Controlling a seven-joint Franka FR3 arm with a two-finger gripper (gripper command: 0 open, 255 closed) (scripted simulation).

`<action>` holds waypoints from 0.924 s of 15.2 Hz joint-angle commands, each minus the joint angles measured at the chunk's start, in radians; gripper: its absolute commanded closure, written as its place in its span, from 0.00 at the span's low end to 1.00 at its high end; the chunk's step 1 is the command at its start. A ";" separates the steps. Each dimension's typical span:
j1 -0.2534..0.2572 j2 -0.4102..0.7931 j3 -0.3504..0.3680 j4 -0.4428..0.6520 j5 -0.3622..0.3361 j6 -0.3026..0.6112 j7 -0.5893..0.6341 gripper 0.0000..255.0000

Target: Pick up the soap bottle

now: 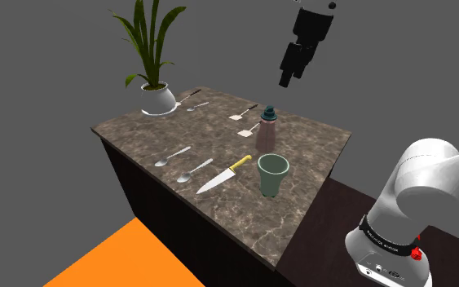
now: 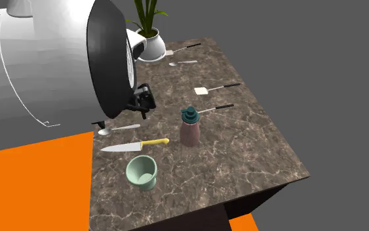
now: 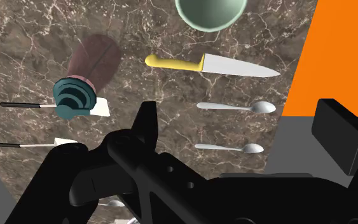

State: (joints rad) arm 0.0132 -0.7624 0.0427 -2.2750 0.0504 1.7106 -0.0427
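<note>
The soap bottle [image 1: 267,130] has a brownish-mauve body and a teal pump top, and it stands upright near the middle of the dark marble counter [image 1: 219,130]. In the second exterior view the soap bottle [image 2: 190,128] stands just behind the yellow-handled knife's end. My black gripper [image 1: 293,75] hangs high in the air above and behind the bottle, well clear of it. In the wrist view the gripper [image 3: 234,127] looks down on the counter with its fingers apart and nothing between them. The soap bottle [image 3: 88,70] lies off to one side of them.
A green cup [image 1: 273,173] stands close in front of the bottle, a yellow-handled knife [image 1: 226,174] beside the cup. Two spoons [image 1: 183,163] lie past the knife, and spatulas [image 1: 244,112] lie behind the bottle. A potted plant [image 1: 157,96] fills the far corner. Orange floor [image 1: 130,261] lies below the counter edge.
</note>
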 commanded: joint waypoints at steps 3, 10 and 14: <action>-0.011 0.018 -0.022 -0.038 -0.013 0.057 -0.023 0.00; -0.051 0.122 -0.102 -0.132 -0.053 0.263 -0.101 0.00; -0.072 0.210 -0.149 -0.158 -0.069 0.383 -0.147 0.00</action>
State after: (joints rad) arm -0.0525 -0.5765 -0.0918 -2.4341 -0.0139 2.0663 -0.1744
